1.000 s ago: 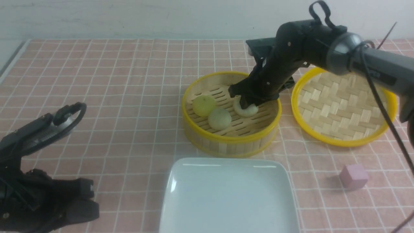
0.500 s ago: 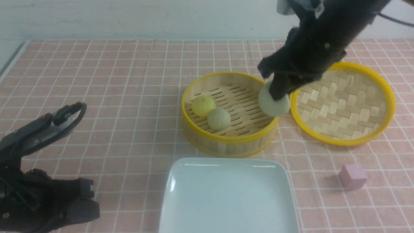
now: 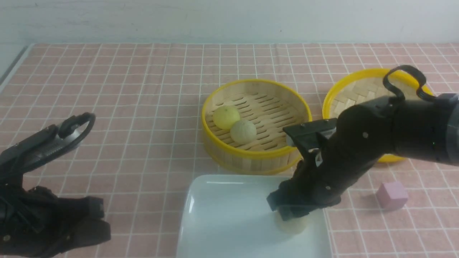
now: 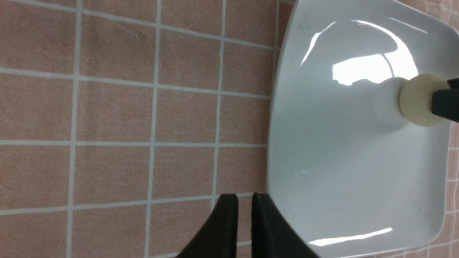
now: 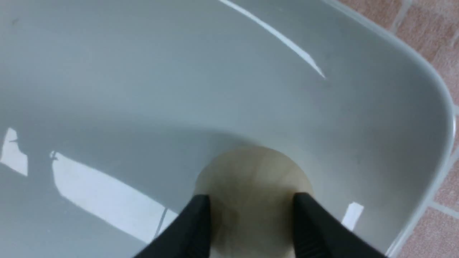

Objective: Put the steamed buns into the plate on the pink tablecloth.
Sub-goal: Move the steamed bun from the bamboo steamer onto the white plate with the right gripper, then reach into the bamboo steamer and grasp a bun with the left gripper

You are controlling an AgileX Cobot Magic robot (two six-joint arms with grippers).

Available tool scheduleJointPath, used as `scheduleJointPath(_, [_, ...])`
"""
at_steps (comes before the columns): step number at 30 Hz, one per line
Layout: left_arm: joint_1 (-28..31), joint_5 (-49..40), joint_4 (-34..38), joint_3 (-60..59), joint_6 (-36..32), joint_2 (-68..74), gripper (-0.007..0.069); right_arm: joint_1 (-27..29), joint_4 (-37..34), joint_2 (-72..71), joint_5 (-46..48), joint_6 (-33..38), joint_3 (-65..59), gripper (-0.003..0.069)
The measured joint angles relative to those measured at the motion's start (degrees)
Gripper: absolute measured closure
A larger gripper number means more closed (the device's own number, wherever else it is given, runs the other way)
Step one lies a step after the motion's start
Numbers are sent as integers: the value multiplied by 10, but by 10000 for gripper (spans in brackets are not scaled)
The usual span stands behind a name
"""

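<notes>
Right wrist view: pale beige round bun point(image 5: 251, 168) sits between the jaws of the right gripper point(image 5: 251, 196), on glossy white plate point(image 5: 358, 107); squeezing or loose, can't tell.

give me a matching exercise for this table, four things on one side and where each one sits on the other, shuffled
1 yellow bun
2 beige bun at the right end effector
3 pink cube
4 bamboo lid

a on the pink tablecloth, right of the plate
b in the plate
c in the steamer basket
d beside the steamer basket, partly hidden by the right arm

Pairs: 1-c, 2-b, 3-a, 4-d
</notes>
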State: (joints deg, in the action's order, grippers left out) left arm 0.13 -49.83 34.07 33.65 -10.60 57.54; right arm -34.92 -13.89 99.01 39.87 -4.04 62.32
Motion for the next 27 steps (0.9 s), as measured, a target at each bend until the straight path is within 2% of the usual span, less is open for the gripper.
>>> scheduleJointPath(2, [0, -7, -1, 6, 0, 1, 531, 0, 4, -8, 39, 0, 32, 244])
scheduleJointPath(4, [0, -25, -8, 27, 0, 7, 531, 0, 22, -23, 89, 0, 64, 238])
scheduleJointPath(5, [0, -37, -9, 44, 0, 11, 531, 0, 39, -35, 118, 0, 86, 259])
scheduleJointPath(7, [0, -50, -9, 73, 0, 18, 531, 0, 72, -66, 180, 0, 112, 329])
scheduleJointPath(10, [0, -65, 16, 112, 0, 29, 531, 0, 139, -133, 265, -2, 125, 505])
scheduleJointPath(11, [0, -67, 16, 114, 0, 29, 531, 0, 139, -133, 265, -2, 124, 518])
scheduleJointPath(12, [-5, -78, 30, 123, -4, 37, 531, 0, 169, -168, 288, -13, 116, 595])
scheduleJointPath(13, [-15, -82, 35, 126, -4, 44, 531, 0, 188, -194, 294, -23, 105, 628])
scheduleJointPath(16, [-83, -82, 39, 127, -2, 74, 538, 0, 223, -279, 300, -59, 45, 663])
scheduleJointPath(22, [-257, -32, 28, 169, 14, 199, 605, 0, 242, -436, 271, -98, -114, 664])
scheduleJointPath(26, [-296, -30, -1, 255, 42, 282, 609, 0, 265, -493, 264, -103, -181, 664])
scheduleJointPath(27, [-304, -30, -23, 313, 60, 325, 603, 0, 281, -519, 264, -111, -206, 662])
